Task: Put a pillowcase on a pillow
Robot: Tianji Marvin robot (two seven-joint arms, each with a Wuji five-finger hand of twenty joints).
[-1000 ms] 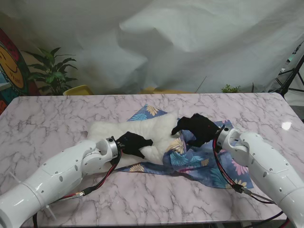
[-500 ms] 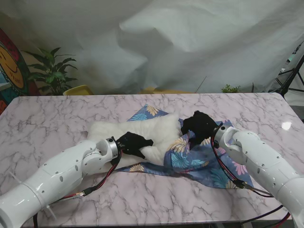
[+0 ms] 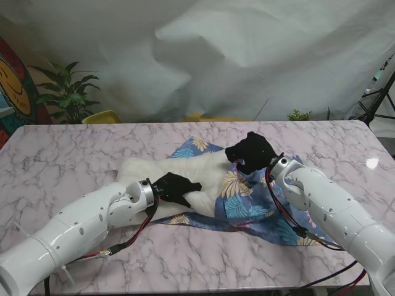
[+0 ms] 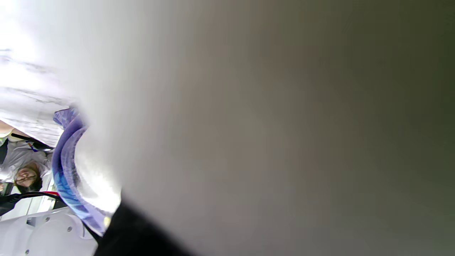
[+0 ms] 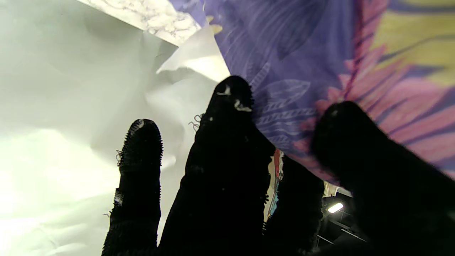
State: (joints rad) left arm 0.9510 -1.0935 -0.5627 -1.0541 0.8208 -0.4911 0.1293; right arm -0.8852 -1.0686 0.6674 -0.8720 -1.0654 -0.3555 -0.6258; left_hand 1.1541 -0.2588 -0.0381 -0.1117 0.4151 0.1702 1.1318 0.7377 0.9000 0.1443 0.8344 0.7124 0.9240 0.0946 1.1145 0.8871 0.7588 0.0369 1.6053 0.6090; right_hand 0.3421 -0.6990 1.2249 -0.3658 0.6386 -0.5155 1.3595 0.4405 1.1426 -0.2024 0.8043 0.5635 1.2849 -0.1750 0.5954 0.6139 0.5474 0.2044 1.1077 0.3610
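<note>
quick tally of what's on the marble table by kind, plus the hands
White pillow: 1
Blue floral pillowcase: 1
Black-gloved robot hands: 2, the left hand resting on the pillow and the right hand at the pillowcase's far edge
Total: 4

marble table (image 3: 74, 154), potted plant (image 3: 66, 92), white backdrop (image 3: 247, 55)
</note>
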